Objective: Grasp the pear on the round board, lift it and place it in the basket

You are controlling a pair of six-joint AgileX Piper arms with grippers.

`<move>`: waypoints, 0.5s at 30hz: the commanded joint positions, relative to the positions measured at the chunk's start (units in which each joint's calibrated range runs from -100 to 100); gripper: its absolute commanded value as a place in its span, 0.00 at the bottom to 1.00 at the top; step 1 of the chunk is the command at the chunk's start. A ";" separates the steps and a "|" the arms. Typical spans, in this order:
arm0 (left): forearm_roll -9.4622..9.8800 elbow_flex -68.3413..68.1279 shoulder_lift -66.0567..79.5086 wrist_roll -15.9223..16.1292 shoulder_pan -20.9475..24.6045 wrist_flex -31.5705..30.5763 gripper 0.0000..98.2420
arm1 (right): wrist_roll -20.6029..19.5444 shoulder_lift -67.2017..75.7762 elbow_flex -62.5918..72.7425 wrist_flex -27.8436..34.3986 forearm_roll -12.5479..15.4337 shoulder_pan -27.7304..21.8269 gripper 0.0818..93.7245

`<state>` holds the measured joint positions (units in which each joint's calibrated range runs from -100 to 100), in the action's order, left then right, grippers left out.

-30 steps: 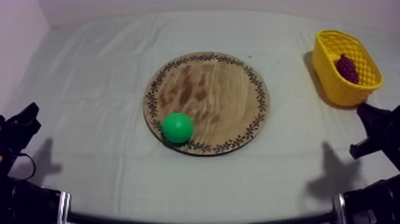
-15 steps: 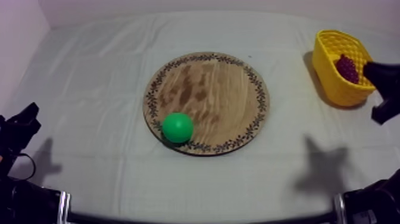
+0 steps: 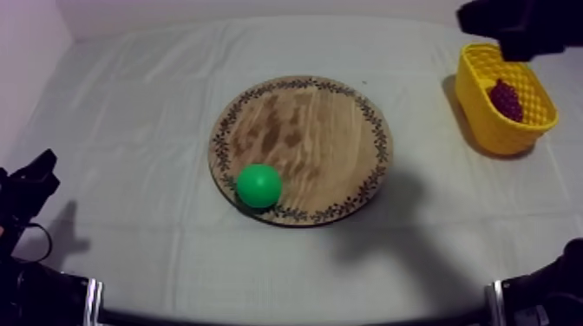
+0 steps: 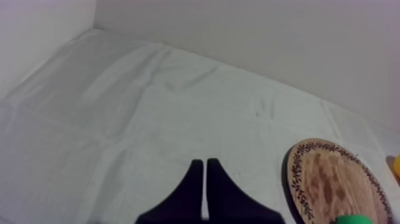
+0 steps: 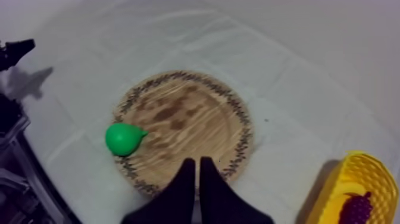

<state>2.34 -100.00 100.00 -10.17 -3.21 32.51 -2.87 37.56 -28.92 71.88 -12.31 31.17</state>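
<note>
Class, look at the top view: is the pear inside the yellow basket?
No, the pear lies on the wooden board near its rim, while the yellow basket holds a bunch of grapes.

Left gripper (image 4: 205, 162): two matte black fingers (image 4: 190, 187), broad at the base and tapering to blunt tips, with a thin pale seam between them. No markings or screws can be made out.
Right gripper (image 5: 194, 159): same build, same black, same narrow wedge outline.
Left arm (image 3: 30, 195): black and angular, with a forked tip. Its lower section is a black bulk ending in a grey ribbed ring (image 3: 92, 295).
Right arm (image 3: 519, 24): black and blocky with squared edges. A matching grey ring sits on its black lower section.
</note>
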 commanded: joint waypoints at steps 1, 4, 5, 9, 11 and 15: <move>-0.02 0.00 0.00 -0.01 -0.02 -0.01 0.00 | -3.71 -7.29 6.86 5.19 -1.49 5.02 0.00; -0.02 0.00 0.00 -0.01 -0.02 -0.01 0.00 | -6.13 -12.53 12.09 10.48 -2.85 7.81 0.00; -0.02 0.00 0.00 -0.01 -0.02 -0.01 0.00 | -6.82 -14.28 13.89 12.16 -3.23 8.52 0.00; -0.02 0.00 0.00 -0.01 -0.02 -0.01 0.00 | -8.80 -21.13 21.56 18.16 -3.84 10.10 0.00; -0.02 0.00 0.00 -0.01 -0.02 -0.01 0.00 | -9.89 -24.43 25.64 20.83 -3.96 10.37 0.00; -0.02 0.00 0.00 -0.01 -0.02 -0.01 0.00 | -12.40 -30.55 32.64 24.56 -4.46 10.75 0.00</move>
<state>2.34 -100.00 100.00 -10.17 -3.21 32.51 -14.04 10.73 -0.87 95.23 -16.72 41.91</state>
